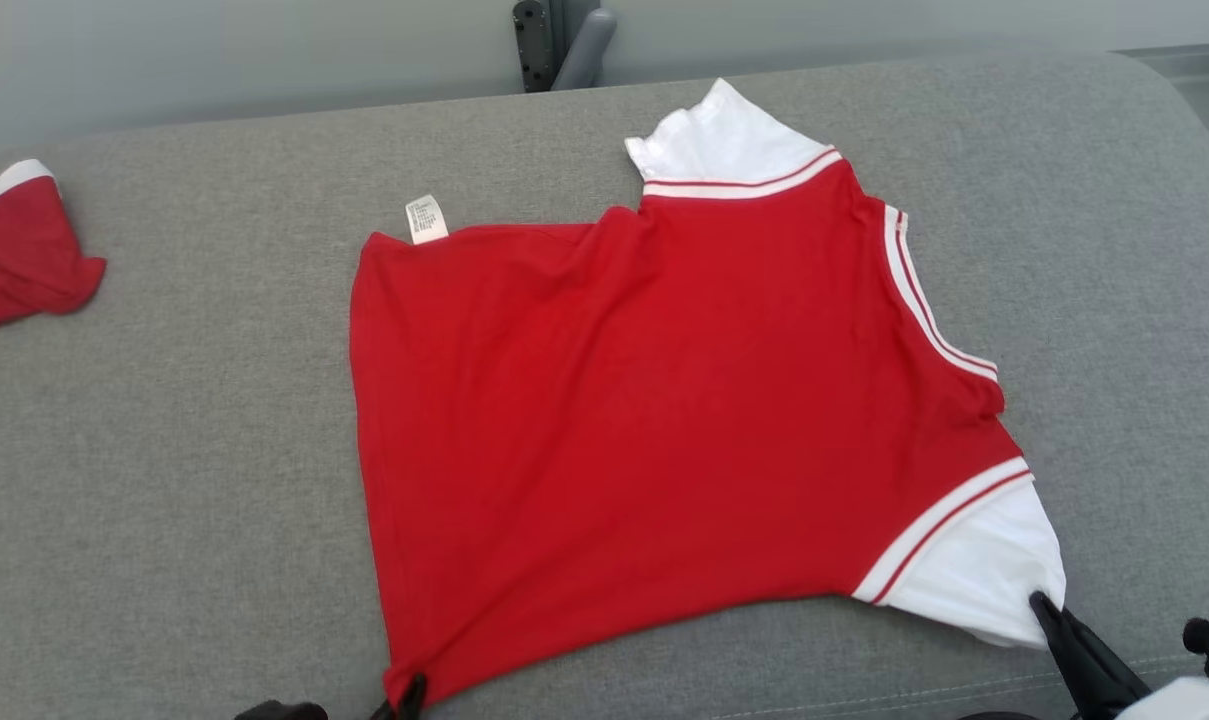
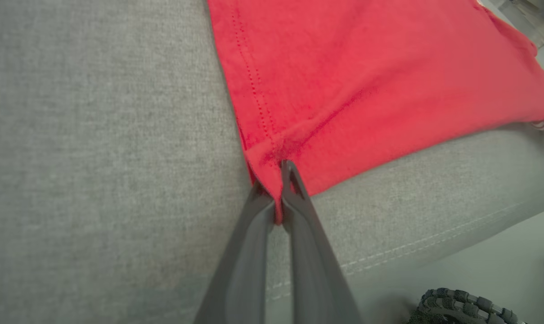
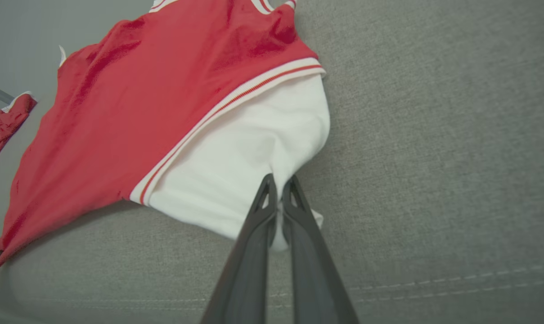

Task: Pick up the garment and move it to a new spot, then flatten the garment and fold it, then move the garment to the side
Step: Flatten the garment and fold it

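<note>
- Now the red garment [image 1: 644, 400] lies spread nearly flat on the grey cushion [image 1: 184, 450], by its front edge;
- left gripper [image 2: 274, 177] has its fingers pressed together on the garment's red hem corner;
- right gripper [image 3: 280, 180] pinches the white sleeve [image 3: 236, 157];
- another red piece [image 1: 19, 250] lies at the cushion's left end.

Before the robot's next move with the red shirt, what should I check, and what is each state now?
1. Left gripper shut on hem corner of the red shirt: ok.
2. Right gripper shut on the white sleeve: ok.
3. Both fabric layers caught at each grip: cannot tell.
4. Shirt body flat on the grey cushion: ok, small puckers near the left grip.
5. Second red garment apart from the shirt: ok.
</note>
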Controlling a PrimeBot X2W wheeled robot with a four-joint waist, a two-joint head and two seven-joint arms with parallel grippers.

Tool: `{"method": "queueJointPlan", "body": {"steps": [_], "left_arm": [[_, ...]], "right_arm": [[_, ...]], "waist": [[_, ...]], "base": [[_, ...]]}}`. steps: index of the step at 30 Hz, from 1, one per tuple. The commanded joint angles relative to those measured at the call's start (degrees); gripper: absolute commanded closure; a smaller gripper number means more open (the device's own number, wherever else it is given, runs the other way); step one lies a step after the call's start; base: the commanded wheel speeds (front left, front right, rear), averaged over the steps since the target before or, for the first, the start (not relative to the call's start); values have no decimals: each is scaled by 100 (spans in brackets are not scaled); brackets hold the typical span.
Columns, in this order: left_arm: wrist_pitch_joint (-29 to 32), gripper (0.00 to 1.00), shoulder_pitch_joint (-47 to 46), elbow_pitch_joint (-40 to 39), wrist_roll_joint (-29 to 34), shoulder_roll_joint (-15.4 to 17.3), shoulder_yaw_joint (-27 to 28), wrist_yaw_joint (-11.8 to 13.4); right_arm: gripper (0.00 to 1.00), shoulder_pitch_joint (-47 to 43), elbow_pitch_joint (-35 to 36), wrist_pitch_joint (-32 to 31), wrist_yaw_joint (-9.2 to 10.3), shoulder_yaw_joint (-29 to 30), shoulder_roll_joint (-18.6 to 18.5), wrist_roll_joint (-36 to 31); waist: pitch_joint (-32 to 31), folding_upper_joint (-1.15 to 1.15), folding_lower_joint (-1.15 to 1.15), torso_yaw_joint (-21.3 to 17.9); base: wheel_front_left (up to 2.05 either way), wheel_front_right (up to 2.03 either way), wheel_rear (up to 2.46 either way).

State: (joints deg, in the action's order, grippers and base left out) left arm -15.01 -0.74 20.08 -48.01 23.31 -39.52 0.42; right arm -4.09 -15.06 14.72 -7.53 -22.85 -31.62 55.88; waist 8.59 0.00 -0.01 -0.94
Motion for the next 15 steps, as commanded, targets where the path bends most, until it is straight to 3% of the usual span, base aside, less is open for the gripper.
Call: {"method": "queueJointPlan", "body": {"steps": [1, 7, 12, 15], "left_arm": [[11, 100, 135, -120, -32, 18, 5, 110], [414, 100, 304, -1216, -353, 119, 260, 647], [1242, 100, -193, -2059, -440, 575, 441, 937], [1732, 100, -604, -2307, -731, 588, 580, 969]], "right_arm": [[100, -144, 171, 29, 8, 127, -50, -19], [100, -576, 1192, -145, 8, 938, -107, -214], [100, 125, 1815, -903, 7, 1345, -152, -352], [100, 757, 1818, -1362, 7, 1396, -151, -607]], "waist": [[-90, 0, 1, 183], [-10, 0, 1, 170], [300, 0, 1, 156], [485, 0, 1, 239]], "base": [[0, 0, 0], [0, 0, 0], [0, 0, 0], [0, 0, 0]]}}
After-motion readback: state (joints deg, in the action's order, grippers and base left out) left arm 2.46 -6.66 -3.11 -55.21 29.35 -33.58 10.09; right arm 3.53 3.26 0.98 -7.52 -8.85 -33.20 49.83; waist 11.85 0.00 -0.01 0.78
